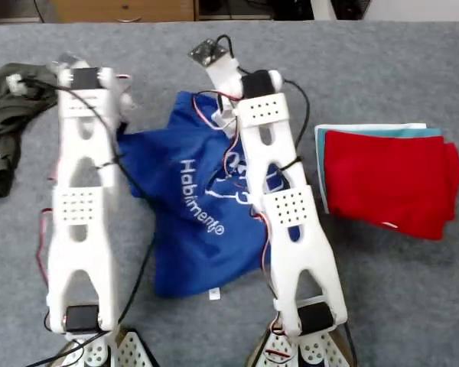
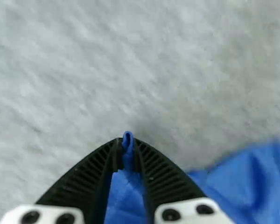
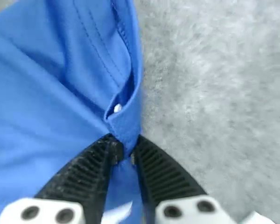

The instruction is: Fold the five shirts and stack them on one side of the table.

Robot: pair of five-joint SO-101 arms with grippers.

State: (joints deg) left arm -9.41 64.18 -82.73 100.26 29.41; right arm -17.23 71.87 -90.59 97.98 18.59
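Got a crumpled olive-green cloth shirt parked far left on the grey felt table, waiting its turn. Next, pinching a bright blue printed cotton shirt mid-table with the left gripper, jaws clamped on one edge. Same with the right gripper, nipped down on what might be the collar, probably to spread it flat. Far right, stacked already: folded red shirt atop pale folded shirts.

Table, blue shirt, olive shirt, stack
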